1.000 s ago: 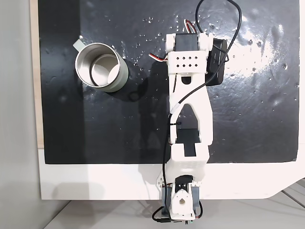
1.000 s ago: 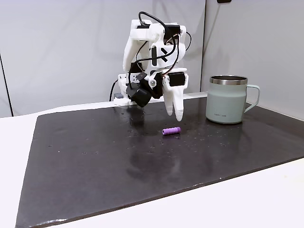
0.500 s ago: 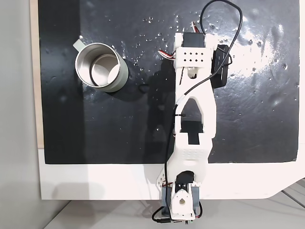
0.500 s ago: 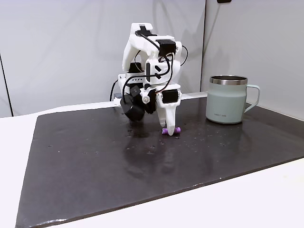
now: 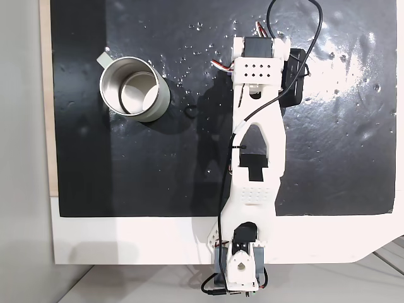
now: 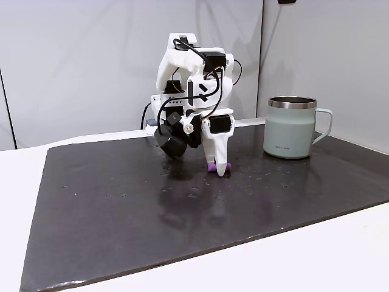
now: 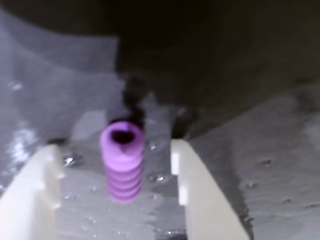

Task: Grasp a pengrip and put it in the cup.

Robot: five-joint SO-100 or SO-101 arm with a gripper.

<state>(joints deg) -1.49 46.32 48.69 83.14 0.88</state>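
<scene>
The purple ribbed pengrip (image 7: 123,162) lies on the black mat between my two white fingers. My gripper (image 7: 114,150) is open, with a gap on each side of the pengrip. In a fixed view from the side, the gripper (image 6: 220,173) points straight down with its tips at the mat, and a bit of the pengrip (image 6: 211,167) shows beside a finger. The cup (image 6: 290,131) stands to the right, well apart. From above, the cup (image 5: 159,104) is at the upper left, and my arm (image 5: 255,139) hides the pengrip.
The black mat (image 6: 121,207) covers most of a white board (image 5: 126,240). A flat handle tab (image 5: 103,58) sticks out from the cup's rim. Black cables (image 5: 297,12) loop off the arm's top. Bare mat lies between arm and cup.
The arm reached farther out and lowered. The gripper dropped from above the pengrip to the mat and now stands around it. The cup has not moved.
</scene>
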